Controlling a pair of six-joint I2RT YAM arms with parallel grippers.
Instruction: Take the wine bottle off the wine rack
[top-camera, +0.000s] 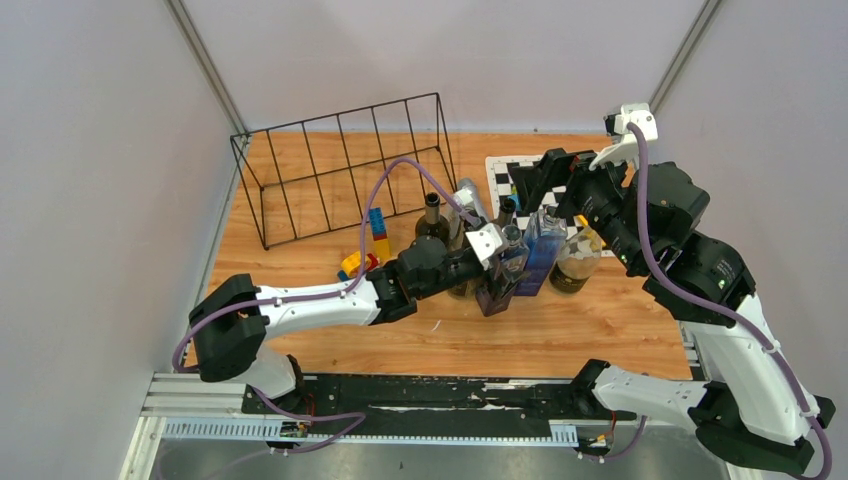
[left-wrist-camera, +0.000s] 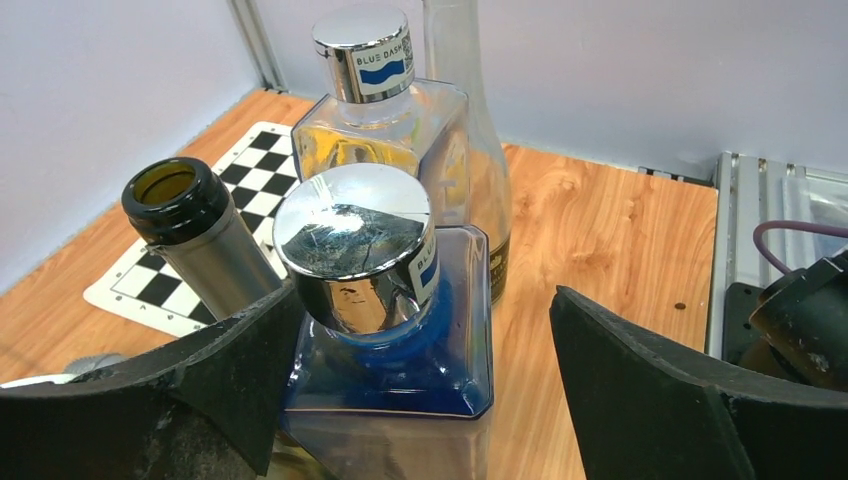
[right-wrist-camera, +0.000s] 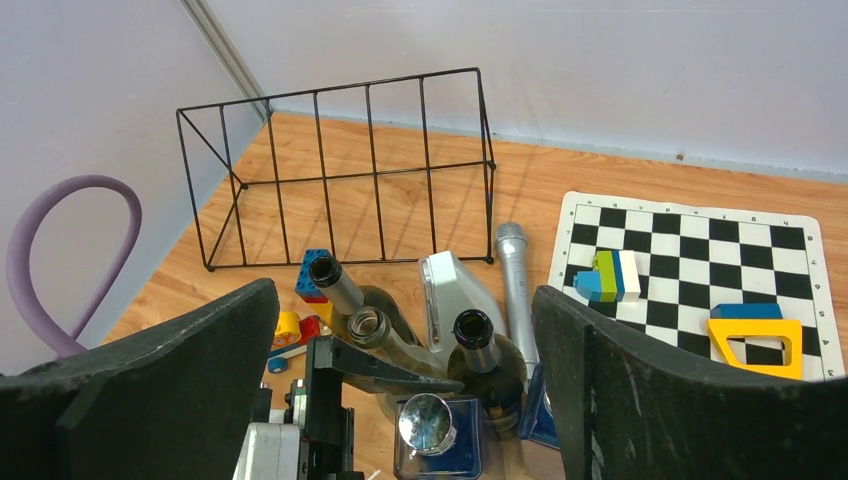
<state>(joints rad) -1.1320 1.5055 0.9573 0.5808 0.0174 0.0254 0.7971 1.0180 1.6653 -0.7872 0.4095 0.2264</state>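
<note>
We see the wine rack (right-wrist-camera: 345, 177) at the far left corner of the table (top-camera: 620, 320), and no bottle lies in any of its slots. The dark wine bottles (right-wrist-camera: 478, 345) are on the wood in the middle of the table, near the rack but apart from it. They stand in a tight group with other bottles, beside the chessboard mat (right-wrist-camera: 690, 250). We judge that the taking off the rack is done, because nothing is left in it to take.

The left gripper (left-wrist-camera: 425, 340) is up at the bottle tops of this group. Its jaws are apart, one on each side of a blue square bottle (left-wrist-camera: 390, 385) with a chrome cap. One finger is just beside the glass and the other is well away from it, so nothing is clamped. The right gripper (right-wrist-camera: 405, 300) hangs high above the same group, jaws wide apart and holding nothing. We think it is held there to keep out of the way of the other arm.

The wine bottles stand on their bases, so their long axis is about vertical and the open mouths point up. One neck looks tilted in the left wrist view, but this may be only the angle of the camera. Because they stand so close, a finger that pushes one bottle could knock its neighbour
</note>
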